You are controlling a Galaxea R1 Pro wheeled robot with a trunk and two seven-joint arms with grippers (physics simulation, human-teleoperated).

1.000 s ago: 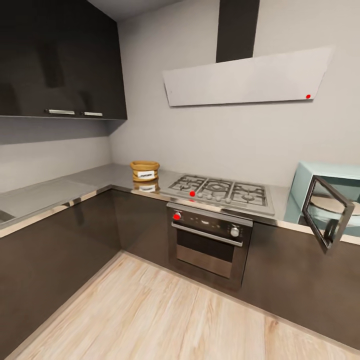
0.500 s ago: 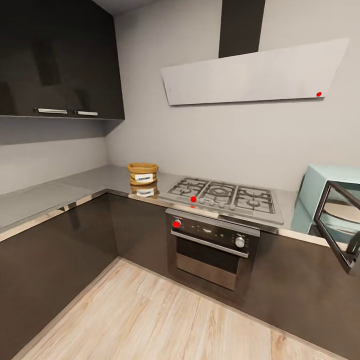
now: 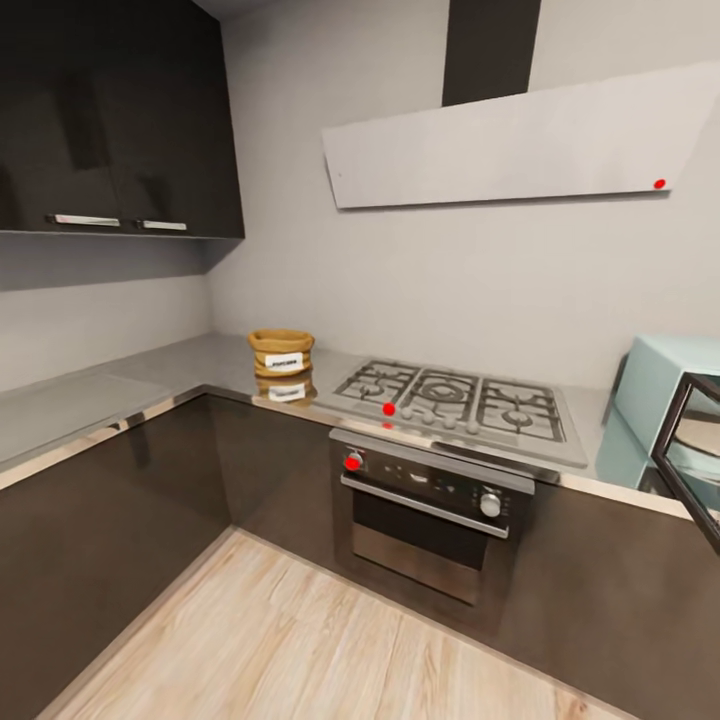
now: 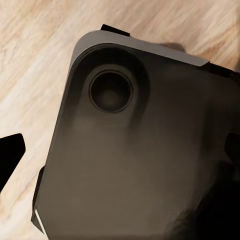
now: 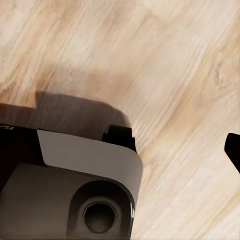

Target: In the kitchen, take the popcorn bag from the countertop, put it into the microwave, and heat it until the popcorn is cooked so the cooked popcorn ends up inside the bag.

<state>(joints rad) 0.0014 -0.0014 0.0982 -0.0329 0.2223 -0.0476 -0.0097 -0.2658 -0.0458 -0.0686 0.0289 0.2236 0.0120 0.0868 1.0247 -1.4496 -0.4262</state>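
popcorn bag (image 3: 281, 352): rough burlap | countertop (image 3: 150, 375): glossy grey | floor (image 3: 300, 650): pale wood

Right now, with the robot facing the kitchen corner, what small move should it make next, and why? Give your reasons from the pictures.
Probably keep rolling toward the popcorn bag. It sits untouched on the countertop left of the hob, across open floor. The microwave door already hangs open, so fetching the bag comes first.

Tan popcorn bag (image 3: 281, 353) with white label; glossy grey countertop (image 3: 150, 375); pale blue microwave (image 3: 660, 390); dark brown cabinets (image 3: 120, 110).
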